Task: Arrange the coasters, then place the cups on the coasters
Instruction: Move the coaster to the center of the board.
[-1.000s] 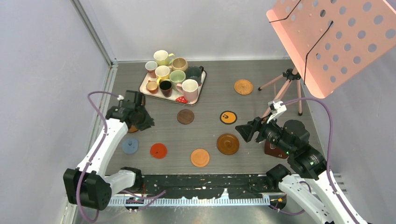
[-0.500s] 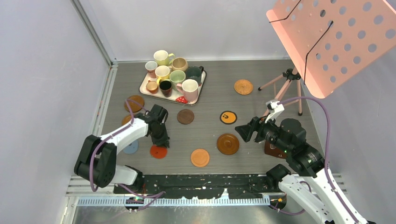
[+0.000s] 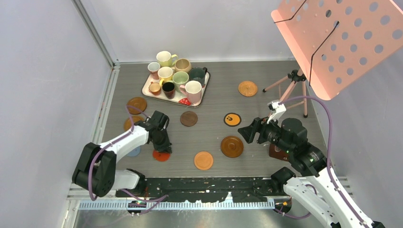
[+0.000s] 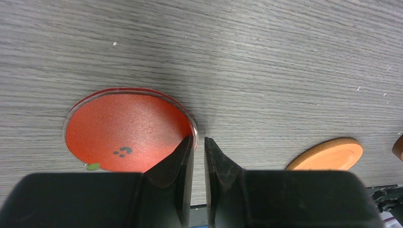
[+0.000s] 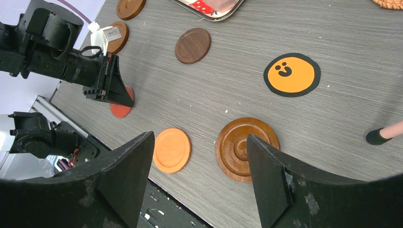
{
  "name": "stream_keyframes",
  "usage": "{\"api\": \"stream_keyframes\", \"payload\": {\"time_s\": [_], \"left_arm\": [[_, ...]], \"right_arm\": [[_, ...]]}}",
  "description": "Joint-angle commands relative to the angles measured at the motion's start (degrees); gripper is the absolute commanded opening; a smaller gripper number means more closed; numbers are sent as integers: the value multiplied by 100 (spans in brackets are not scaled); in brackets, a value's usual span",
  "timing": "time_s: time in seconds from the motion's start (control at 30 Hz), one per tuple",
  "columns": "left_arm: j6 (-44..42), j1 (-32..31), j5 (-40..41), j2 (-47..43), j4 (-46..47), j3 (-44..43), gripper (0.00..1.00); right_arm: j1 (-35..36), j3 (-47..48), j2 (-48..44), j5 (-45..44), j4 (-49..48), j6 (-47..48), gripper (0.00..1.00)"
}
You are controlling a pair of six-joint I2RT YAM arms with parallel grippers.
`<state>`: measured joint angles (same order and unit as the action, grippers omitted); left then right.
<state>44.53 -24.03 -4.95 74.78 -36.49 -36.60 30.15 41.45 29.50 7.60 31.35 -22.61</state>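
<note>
The red coaster lies flat near the table's front left. My left gripper stands on its right rim, jaws almost shut with only a thin slit and nothing held; one fingertip overlaps the rim. From above, the left gripper hides part of the red coaster. My right gripper hangs open to the right of the orange coaster and the ringed brown coaster. Other coasters are spread over the table: dark brown, orange with black rim, wicker. Several cups stand on the tray.
Two brown coasters lie at the far left, and a blue-grey one shows partly under the left arm. A small tripod and a pink perforated panel stand at the back right. Another brown coaster lies under the right arm.
My left arm swung from the brown coasters at the far left down to the red coaster, and its jaws narrowed. The right arm barely shifted.
</note>
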Motion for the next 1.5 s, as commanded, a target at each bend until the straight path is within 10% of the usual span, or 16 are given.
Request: {"api": "stream_keyframes", "payload": {"time_s": [0.0,0.47,1.47], "left_arm": [[-54,-5,188,-110,-129,17,16],[24,-5,-14,-1422,-709,463,26],[165,161,1087,-180,-357,130,24]], "right_arm": [[19,116,126,37,-338,77,78],[17,31,81,118,-514,-14,78],[19,108,-214,45,-300,-21,78]]}}
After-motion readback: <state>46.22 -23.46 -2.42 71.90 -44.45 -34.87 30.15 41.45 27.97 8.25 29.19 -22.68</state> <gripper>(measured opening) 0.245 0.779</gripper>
